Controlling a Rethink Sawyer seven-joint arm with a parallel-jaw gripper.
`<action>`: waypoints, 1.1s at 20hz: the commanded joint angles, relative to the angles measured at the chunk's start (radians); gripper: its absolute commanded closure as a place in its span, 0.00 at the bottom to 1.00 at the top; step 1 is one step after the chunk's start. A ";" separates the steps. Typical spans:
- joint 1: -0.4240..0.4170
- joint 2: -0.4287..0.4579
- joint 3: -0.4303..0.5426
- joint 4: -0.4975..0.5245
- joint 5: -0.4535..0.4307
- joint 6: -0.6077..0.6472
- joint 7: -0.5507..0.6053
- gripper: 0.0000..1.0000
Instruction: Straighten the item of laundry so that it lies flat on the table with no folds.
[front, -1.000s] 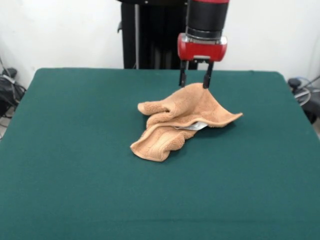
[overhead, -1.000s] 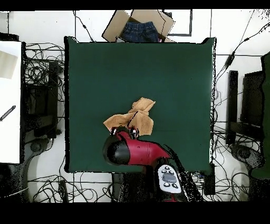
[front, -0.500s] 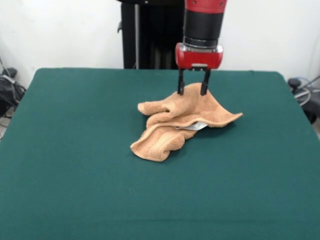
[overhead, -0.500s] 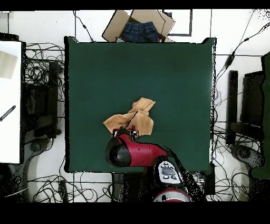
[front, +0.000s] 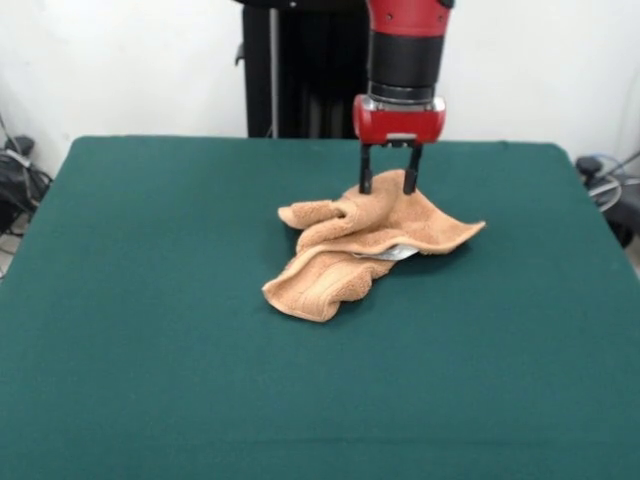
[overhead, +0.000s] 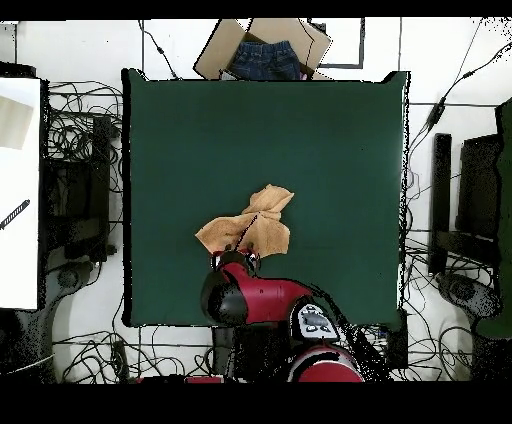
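Note:
The item of laundry (front: 372, 238) is a tan towel lying crumpled near the middle of the dark green table (front: 150, 330). It has several folds, a raised ridge at its far side, and a bit of white tag under its right flap. My gripper (front: 388, 186) hangs straight down at that far ridge. It is open, with one finger on each side of the towel's peak. In the overhead view the towel (overhead: 258, 224) lies a little toward the robot's side of the table (overhead: 330, 140). The red arm head (overhead: 235, 290) covers the gripper there.
A cardboard box (overhead: 262, 48) holding blue denim stands just past the table's far edge in the overhead view. Cables lie all round the table, and a white surface (overhead: 18, 190) sits at the left. Black stands flank the right side.
The gripper has come down from just above the towel until its fingers straddle the far ridge. The towel has barely shifted.

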 joint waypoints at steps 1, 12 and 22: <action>0.017 0.022 0.056 0.055 -0.025 -0.045 0.196 0.00; 0.099 -0.009 0.001 0.061 0.039 -0.034 0.208 0.00; 0.078 0.003 0.015 0.046 0.037 0.014 0.205 0.00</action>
